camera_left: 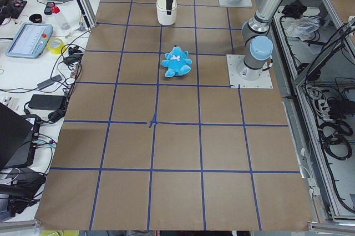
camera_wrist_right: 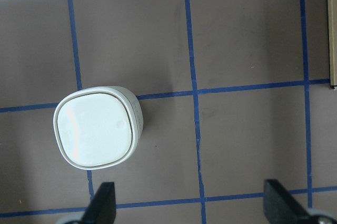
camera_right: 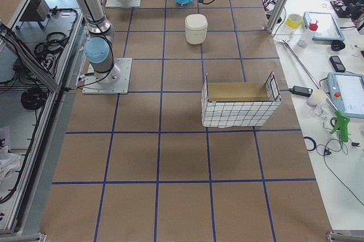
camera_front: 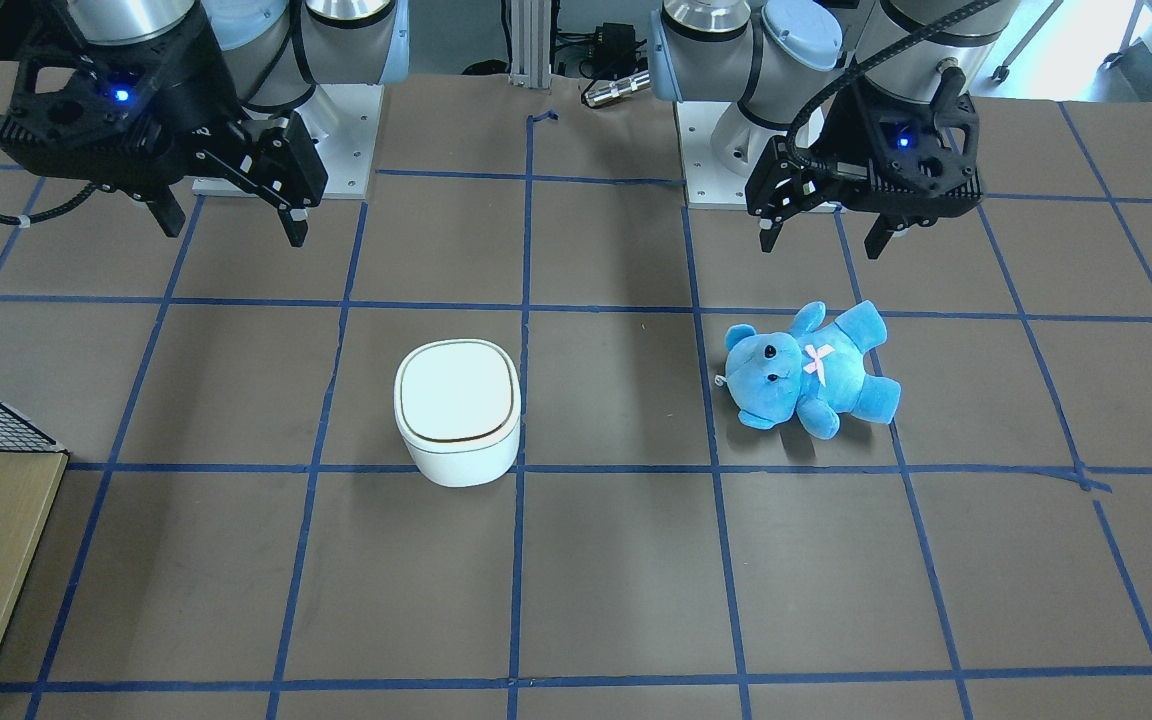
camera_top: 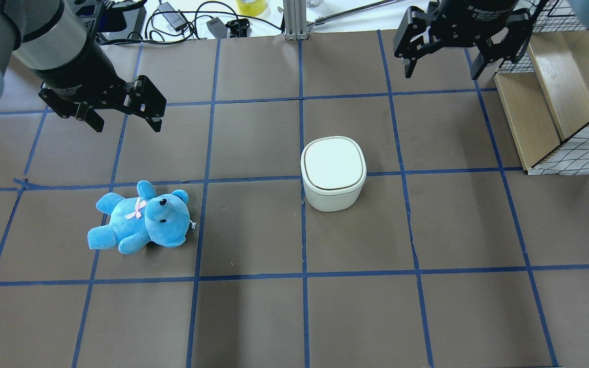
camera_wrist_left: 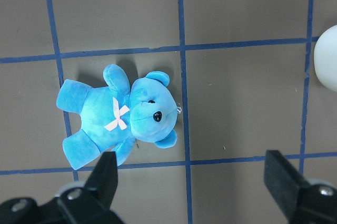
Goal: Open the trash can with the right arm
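Over the brown table [camera_top: 253, 317], the right gripper [camera_top: 442, 72] hangs with 2 fingers spread wide, well apart from the trash can [camera_top: 333, 174]. It sits mid-table, lid down. The left gripper [camera_top: 127, 125], also spread, hangs near the blue teddy [camera_top: 141, 217].

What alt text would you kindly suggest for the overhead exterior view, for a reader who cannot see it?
A white trash can, lid closed, stands on the table; a blue teddy bear lies to its left. The open left gripper and open right gripper hover, touching nothing.
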Robot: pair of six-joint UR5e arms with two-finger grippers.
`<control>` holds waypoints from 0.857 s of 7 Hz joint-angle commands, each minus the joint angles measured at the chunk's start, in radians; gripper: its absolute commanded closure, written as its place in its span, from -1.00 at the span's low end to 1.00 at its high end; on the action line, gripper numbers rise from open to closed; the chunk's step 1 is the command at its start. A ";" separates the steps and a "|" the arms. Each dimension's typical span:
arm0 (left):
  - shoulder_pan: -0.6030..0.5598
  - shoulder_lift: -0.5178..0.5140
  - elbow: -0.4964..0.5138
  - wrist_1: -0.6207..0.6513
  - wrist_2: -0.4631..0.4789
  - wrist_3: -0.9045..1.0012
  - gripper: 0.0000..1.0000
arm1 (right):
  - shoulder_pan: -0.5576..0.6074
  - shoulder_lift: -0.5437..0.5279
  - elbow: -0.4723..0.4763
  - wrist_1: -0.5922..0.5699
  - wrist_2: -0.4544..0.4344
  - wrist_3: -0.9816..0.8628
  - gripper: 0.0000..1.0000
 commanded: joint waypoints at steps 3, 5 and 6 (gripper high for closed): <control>0.000 0.000 0.000 0.000 0.000 0.000 -1.00 | 0.012 0.003 0.014 -0.027 -0.020 -0.004 -1.00; 0.000 0.000 0.000 0.000 0.000 0.000 -1.00 | 0.012 0.001 0.017 -0.027 -0.020 -0.005 -1.00; 0.000 0.000 0.000 0.000 0.000 0.000 -1.00 | 0.012 0.001 0.017 -0.027 -0.020 -0.002 -1.00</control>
